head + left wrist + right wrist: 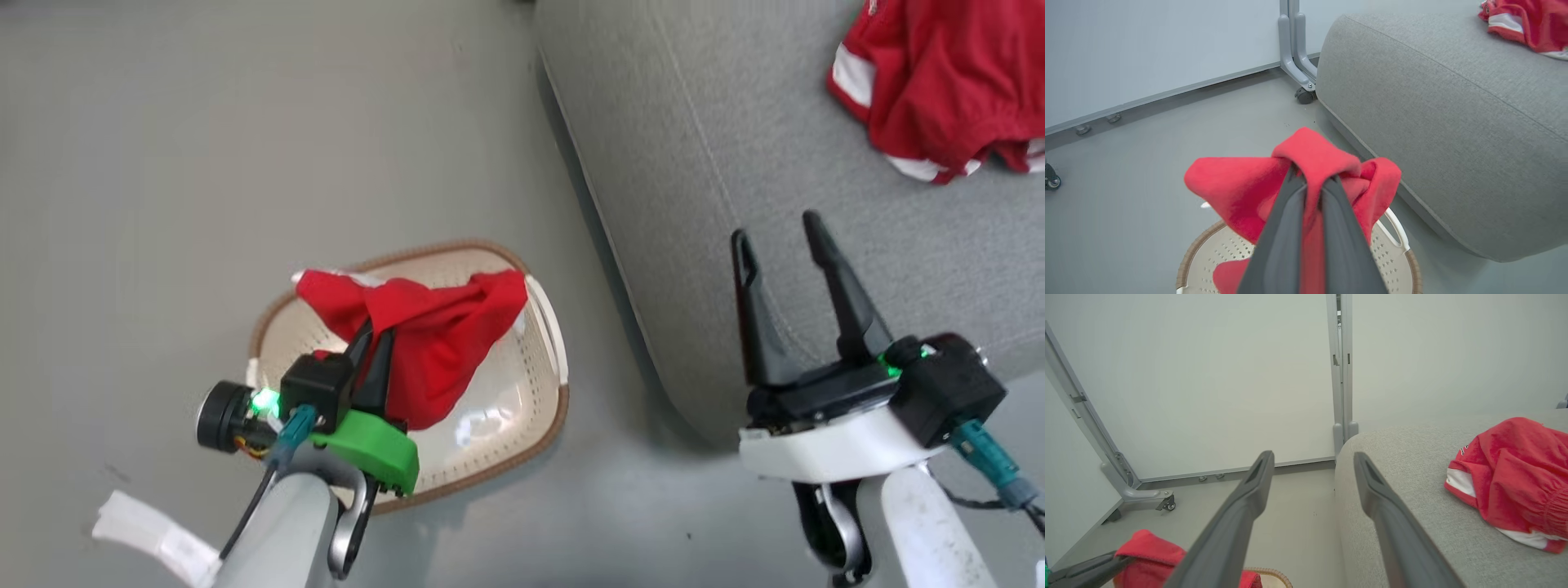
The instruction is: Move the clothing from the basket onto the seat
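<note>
Left fingers (1282, 228): pressed together, pinching a fold of the red cloth (1229, 188) between their tips.
Red cloth: bunched over the fingertips and hanging down on both sides, above the basket (557, 408).
Basket: stands on the grey floor (163, 163), just beside the rounded corner of the seat (735, 122); its brown rim and holed cream wall are in plain sight.
In the basket: the lower end of the red cloth falls inside the rim; a pale patch shows on the bare bottom, too glossy to read.
Right fingers (845, 290): spread apart with nothing between them, over the front edge of the seat.
On the seat: a crumpled red garment with white trim (1515, 469), well apart from the right fingers.
Further out: pale wall panels on a grey frame with casters (1300, 53), behind the seat's corner.
Hard to tell: whether the cloth's lower end touches the basket bottom; the left arm covers the near rim.
Cut off: the garment runs past the picture's edge; a white strip (155, 535) on the floor by the left arm cannot be identified.
</note>
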{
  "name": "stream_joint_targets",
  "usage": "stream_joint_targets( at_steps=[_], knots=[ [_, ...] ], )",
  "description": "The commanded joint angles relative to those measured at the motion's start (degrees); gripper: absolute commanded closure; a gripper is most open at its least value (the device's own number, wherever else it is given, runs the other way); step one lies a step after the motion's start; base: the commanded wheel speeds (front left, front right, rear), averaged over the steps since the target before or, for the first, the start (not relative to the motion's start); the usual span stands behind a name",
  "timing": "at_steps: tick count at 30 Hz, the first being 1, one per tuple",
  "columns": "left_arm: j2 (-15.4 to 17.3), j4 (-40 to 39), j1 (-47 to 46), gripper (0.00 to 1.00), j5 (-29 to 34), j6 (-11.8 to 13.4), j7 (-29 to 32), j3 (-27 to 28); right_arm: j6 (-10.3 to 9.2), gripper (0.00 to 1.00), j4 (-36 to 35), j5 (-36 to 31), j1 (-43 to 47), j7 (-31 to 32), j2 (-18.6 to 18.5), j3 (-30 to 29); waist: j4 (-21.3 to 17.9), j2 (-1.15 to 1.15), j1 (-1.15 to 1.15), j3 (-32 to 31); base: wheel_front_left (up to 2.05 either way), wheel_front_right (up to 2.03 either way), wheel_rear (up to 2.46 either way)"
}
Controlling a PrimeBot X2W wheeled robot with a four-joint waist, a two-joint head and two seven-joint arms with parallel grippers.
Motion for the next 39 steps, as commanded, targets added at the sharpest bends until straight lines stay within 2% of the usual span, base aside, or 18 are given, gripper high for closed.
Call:
stream_joint_targets(
  at_steps=[1,10,23,30,36,39],
  knots=[
    [-0.2,-1.5,2.5,1.0,0.4,-0.2,-0.2,1.0,-0.06,0.0,0.6,-0.6,1.9,-0.2,-0.2,0.4,3.2,0.0,0.01,-12.6,0.0,0.0,0.0],
    [-1.8,-11.5,10.2,1.0,3.3,-1.4,-0.2,6.4,-0.06,0.0,3.0,-1.2,7.1,-0.2,-0.7,3.1,2.6,0.0,0.01,-20.6,0.0,0.0,0.0],
    [-3.3,-21.0,12.9,1.0,3.7,-5.0,-0.2,8.1,-0.06,0.0,3.0,-1.2,9.4,-0.2,-1.8,3.6,3.0,0.0,0.01,-23.9,0.0,0.0,0.0],
    [-2.9,-23.3,11.4,1.0,4.9,-6.1,-0.2,5.4,-0.06,0.0,3.5,-1.6,7.8,-0.2,-3.1,5.8,3.5,0.0,0.01,-23.7,0.0,0.0,0.0],
    [-0.5,-24.5,8.8,1.0,7.0,-6.4,-0.2,-0.6,-0.06,0.0,5.3,-1.9,5.0,-0.2,-5.6,10.1,4.3,0.0,0.01,-23.0,0.0,0.0,0.0],
    [-0.2,-24.9,7.6,1.0,5.5,-6.4,-0.2,-3.5,-0.06,0.0,6.2,-1.8,3.3,-0.2,-7.5,13.2,4.8,0.0,0.01,-22.5,0.0,0.0,0.0]
  ],
)
